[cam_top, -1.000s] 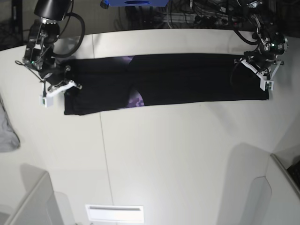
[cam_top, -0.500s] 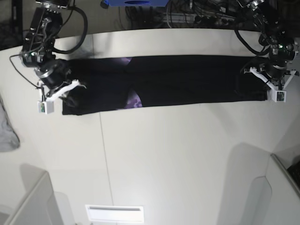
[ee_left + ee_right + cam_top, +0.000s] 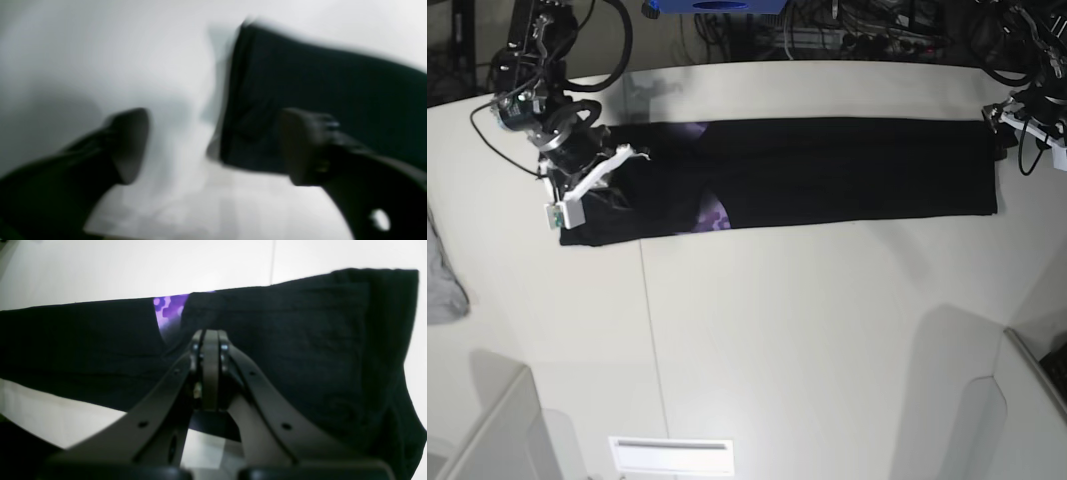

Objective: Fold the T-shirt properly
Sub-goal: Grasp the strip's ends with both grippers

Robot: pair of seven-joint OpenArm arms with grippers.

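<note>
T-shirt [image 3: 827, 170], black and folded into a long band, stretches across the white counter [image 3: 807, 330]. Left claw [image 3: 213, 146] gapes wide beside its end; right claw [image 3: 210, 373], pressed together, hovers above the fabric.

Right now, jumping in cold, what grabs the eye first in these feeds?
A long black soft-fabric T-shirt, folded into a narrow band, stretches across the far side of the white table. A purple patch shows through near its left end in the base view, where the shut right hand sits over the cloth. At the opposite end, the left hand stands open, off the fabric.
</note>
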